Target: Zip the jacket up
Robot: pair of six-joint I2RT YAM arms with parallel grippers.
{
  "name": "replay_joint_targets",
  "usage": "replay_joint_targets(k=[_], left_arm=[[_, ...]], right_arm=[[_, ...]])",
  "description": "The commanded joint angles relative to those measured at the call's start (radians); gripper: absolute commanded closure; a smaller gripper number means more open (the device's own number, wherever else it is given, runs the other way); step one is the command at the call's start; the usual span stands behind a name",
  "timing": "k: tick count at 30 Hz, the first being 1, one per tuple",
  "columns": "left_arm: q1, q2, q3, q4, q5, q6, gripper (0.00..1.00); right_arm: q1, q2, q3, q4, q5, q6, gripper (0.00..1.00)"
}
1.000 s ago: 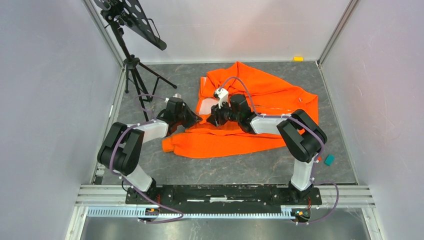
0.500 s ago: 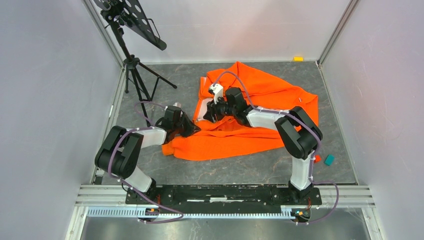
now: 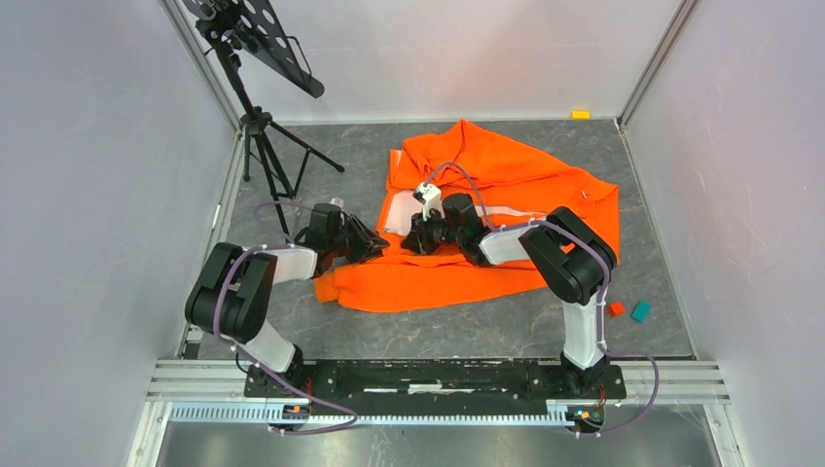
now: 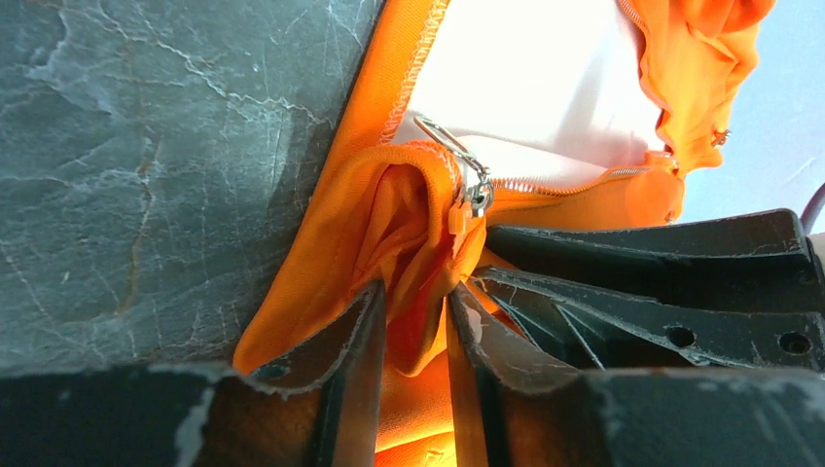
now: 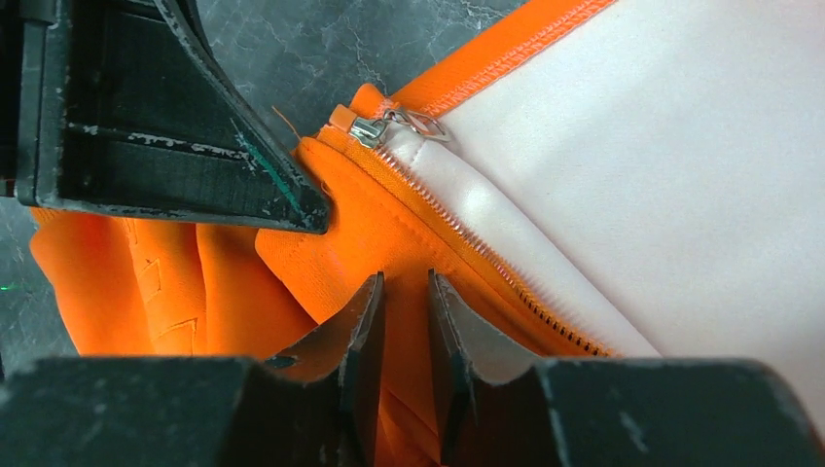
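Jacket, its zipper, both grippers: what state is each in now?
jacket: lying crumpled, front open, pale lining showing.
zipper slider: at the hem end, zipper undone.
left gripper: slightly open around jacket fabric near the slider.
right gripper: partly open over the jacket's zipper edge.

From high above and behind the near edge, we look down on the whole table (image 3: 457, 331), far enough back to take in all of the jacket (image 3: 525, 180). Our left wrist camera peers along the left gripper (image 4: 413, 297) and our right wrist camera along the right gripper (image 5: 404, 282), both very close to the cloth. These two views share the zipper slider (image 4: 477, 197) and the white lining (image 5: 681, 146), seen from opposite sides.
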Motion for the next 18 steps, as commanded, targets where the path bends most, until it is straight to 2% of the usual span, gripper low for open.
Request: replay_joint_targets(k=[1,6,9,12,14,15,18], left_arm=[[0.016,0.040,0.018,0.082,0.045,-0.059,0.62],[0.016,0.107,0.029,0.171,0.085,-0.107,0.62],[0.016,0.122,0.024,0.160,0.075,-0.108,0.80],[0.016,0.097,-0.029,0.142,0.047,-0.093,0.89],[0.016,0.083,-0.066,0.128,0.035,-0.067,0.91],[0.016,0.084,-0.078,0.125,0.034,-0.059,0.92],[0.016,0.118,-0.085,0.149,0.077,-0.038,0.95]], right_arm=[[0.006,0.011,-0.019,0.090,-0.023,0.043,0.73],[0.008,0.001,-0.025,0.098,-0.023,0.043,0.73],[0.009,-0.013,-0.025,0.100,-0.027,0.047,0.73],[0.001,-0.029,0.040,0.006,-0.005,0.032,0.71],[-0.008,-0.025,0.116,-0.099,0.009,0.033,0.59],[-0.013,-0.023,0.147,-0.142,0.010,0.037,0.49],[-0.025,-0.021,0.188,-0.194,0.027,0.072,0.30]])
